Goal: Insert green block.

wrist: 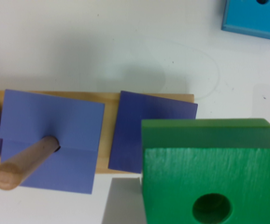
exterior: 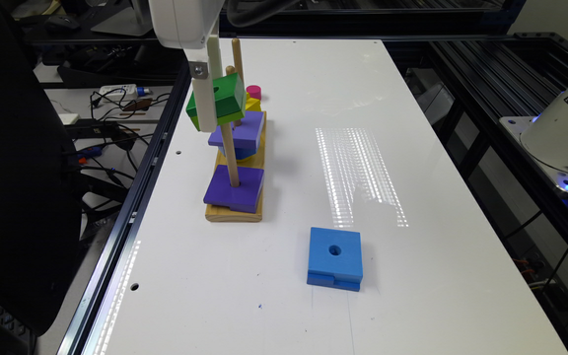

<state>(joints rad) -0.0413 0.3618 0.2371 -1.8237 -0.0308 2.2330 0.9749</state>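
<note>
Exterior view, near to far: the blue square block with a round hole [exterior: 335, 258] lies loose on the white table [exterior: 437, 276], and beyond it, around eleven o'clock, my gripper [exterior: 210, 106] holds the chunky green square block [exterior: 222, 98] aloft, tilted, beside the wooden pegs [exterior: 230, 155] over the purple square blocks [exterior: 234, 190]. I judge this the carry-to-peg step: next I must level the block and centre its hole over a peg top. It has no clear long axis; its hole points up and askew.

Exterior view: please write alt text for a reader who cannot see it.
A white gripper holds a tilted green block in the air above a wooden peg stand carrying purple blocks. A blue block with a round hole lies apart on the white table.
</note>
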